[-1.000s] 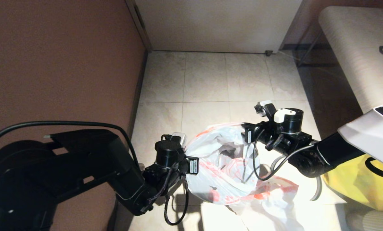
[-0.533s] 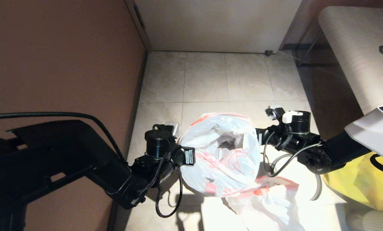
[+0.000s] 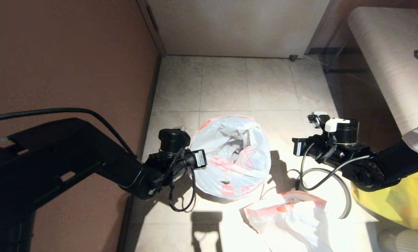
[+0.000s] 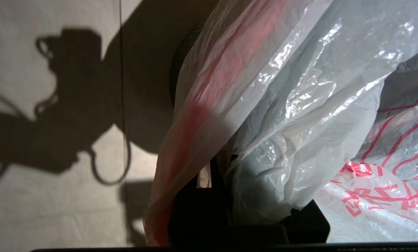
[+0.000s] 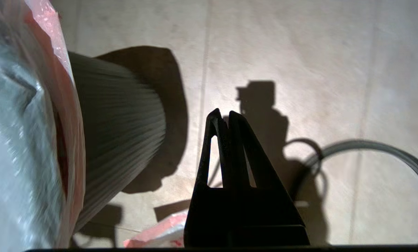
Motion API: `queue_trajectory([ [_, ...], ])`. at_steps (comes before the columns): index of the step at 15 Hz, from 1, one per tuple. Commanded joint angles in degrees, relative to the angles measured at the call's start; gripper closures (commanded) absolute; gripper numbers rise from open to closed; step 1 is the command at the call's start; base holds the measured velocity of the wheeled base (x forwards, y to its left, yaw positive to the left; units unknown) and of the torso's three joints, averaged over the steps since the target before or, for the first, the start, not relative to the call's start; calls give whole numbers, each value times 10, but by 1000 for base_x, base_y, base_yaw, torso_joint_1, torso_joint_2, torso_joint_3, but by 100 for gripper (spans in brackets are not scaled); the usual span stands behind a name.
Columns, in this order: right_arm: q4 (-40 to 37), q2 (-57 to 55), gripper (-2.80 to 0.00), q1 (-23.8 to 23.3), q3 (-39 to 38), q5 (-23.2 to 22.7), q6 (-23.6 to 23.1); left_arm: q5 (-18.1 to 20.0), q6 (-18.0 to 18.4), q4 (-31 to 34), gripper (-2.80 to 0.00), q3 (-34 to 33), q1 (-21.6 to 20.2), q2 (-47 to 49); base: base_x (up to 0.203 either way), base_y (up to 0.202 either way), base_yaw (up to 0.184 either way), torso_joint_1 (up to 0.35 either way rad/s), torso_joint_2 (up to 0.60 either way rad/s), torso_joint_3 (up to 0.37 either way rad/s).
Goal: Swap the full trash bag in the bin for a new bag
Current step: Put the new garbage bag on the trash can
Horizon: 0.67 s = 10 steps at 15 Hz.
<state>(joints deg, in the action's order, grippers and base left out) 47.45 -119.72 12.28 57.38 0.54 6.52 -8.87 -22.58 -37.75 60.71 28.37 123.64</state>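
Reaching in from the left along the brown wall (image 3: pixel 55 63), the left arm bends toward the middle of the tiled floor (image 3: pixel 226 84), gripper pointing steeply down. The left gripper (image 4: pixel 226 175) sits at the left edge of the white bag with red print (image 3: pixel 231 154); its fingers are buried in the plastic and pinch a fold of it.

The bag is draped over the bin (image 5: pixel 118 126), which stands on the floor between the two arms; only its dark ribbed side shows, in the right wrist view, below the bag's pink-edged rim.

Near and right of the bin, a second white and red bag (image 3: pixel 289 218) lies crumpled on the tiles. A thin grey hoop (image 3: pixel 342 185) lies flat beside it.

The right arm comes in from the right, forearm low. The right gripper (image 5: pixel 223 117) hangs just right of the bin, clear of the bag, fingers pressed together on nothing. A yellow bag (image 3: pixel 401 199) sits behind that arm at the far right.
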Motion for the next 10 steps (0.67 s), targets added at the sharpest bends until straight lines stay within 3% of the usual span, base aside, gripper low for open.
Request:
queue_trajectory([
  [1, 29, 33, 0, -3, -61, 24, 10, -4, -22, 48, 0, 51, -6, 58, 0, 0, 0, 0, 0, 0],
  [3, 76, 40, 0, -5, -121, 31, 19, -4, -26, 62, 0, 73, -15, 75, 0, 0, 0, 0, 0, 0],
  [6, 119, 54, 0, -3, -186, 87, 21, -7, -29, 87, 0, 96, -17, 99, 0, 0, 0, 0, 0, 0],
  [10, 215, 79, 0, -6, -279, 94, -9, -11, -32, 85, 0, 108, -19, 129, 0, 0, 0, 0, 0, 0],
])
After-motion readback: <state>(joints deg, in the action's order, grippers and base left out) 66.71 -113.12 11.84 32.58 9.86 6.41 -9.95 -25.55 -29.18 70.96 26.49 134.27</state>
